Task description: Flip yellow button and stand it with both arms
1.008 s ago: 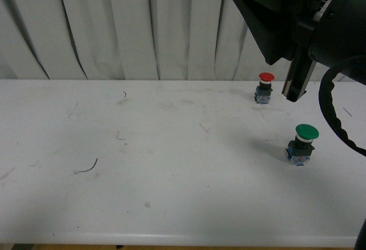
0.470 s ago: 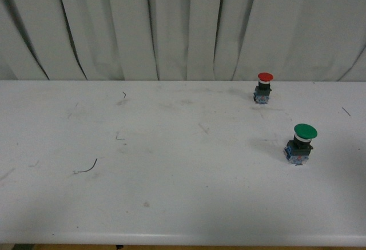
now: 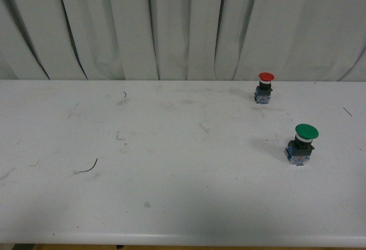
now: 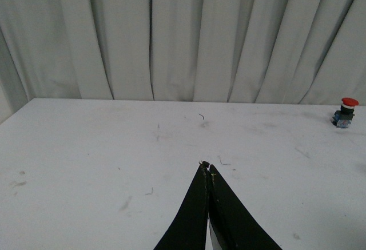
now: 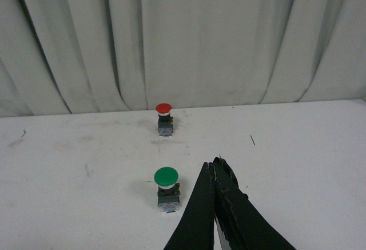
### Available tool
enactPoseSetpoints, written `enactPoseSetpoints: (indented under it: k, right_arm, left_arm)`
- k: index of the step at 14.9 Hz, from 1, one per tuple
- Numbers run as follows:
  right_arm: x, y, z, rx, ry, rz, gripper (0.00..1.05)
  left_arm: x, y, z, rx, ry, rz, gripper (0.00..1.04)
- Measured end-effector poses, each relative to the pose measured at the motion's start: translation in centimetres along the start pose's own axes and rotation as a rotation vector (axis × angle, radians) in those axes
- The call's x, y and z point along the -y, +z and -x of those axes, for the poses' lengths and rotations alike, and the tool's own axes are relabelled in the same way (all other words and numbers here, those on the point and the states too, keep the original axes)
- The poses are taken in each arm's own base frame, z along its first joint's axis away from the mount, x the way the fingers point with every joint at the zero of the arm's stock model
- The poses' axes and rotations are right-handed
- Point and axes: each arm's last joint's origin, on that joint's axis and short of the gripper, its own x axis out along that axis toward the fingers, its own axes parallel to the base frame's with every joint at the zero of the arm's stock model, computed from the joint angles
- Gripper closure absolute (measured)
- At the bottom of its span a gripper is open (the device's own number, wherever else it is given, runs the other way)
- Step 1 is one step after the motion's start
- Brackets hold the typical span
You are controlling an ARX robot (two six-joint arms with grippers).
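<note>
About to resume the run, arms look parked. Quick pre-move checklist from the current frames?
1. Yellow button located: not ok. No view shows it; only the red button and the green button are on the table.
2. Left gripper empty: ok, fingers together with nothing between them.
3. Right gripper empty: ok, shut on nothing.
4. Arms out of the front view: ok, neither shows there.
5. Red and green buttons upright, caps up: ok.
6. Right gripper apart from the green button: ok, a gap shows in the right wrist view.
</note>
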Motion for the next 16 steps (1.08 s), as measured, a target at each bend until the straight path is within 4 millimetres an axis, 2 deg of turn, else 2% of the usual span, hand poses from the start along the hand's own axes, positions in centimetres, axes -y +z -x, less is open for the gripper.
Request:
enactPoseSetpoints:
  k: [3, 9, 16]
  right_arm:
    - [1.4, -0.5, 1.4, 0.010, -0.007, 0.005, 1.03]
    - [1.4, -2.1, 3.2, 0.007, 0.004, 0.006, 1.03]
    - [1.4, -1.8, 4.6, 0.030, 0.005, 0.006, 1.03]
  left_arm:
    - [0.0, 0.0, 0.0, 0.000, 0.001, 0.000, 1.03]
    - [0.0, 0.0, 0.0, 0.000, 0.000, 0.000, 1.03]
    - [0.0, 0.0, 0.0, 0.000, 0.000, 0.000, 1.03]
